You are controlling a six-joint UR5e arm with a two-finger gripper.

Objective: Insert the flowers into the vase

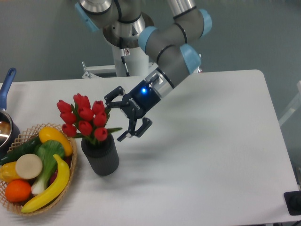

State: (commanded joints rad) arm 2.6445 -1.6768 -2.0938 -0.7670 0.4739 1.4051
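Note:
The flowers [85,118], a tight bunch of red tulip buds with green leaves, stand upright in the vase [100,156], a dark grey cylinder on the white table left of centre. My gripper [119,117] is just to the right of the bunch, at bud height, with its fingers spread apart. It is open and holds nothing. One finger [114,95] reaches near the top right bud, the other finger [134,130] sits lower right, apart from the vase.
A woven basket [69,181] of produce with a banana, an orange and green vegetables stands touching-close left of the vase. A pot with a blue handle [5,88] is at the far left edge. A dark object [293,203] sits at the bottom right corner.

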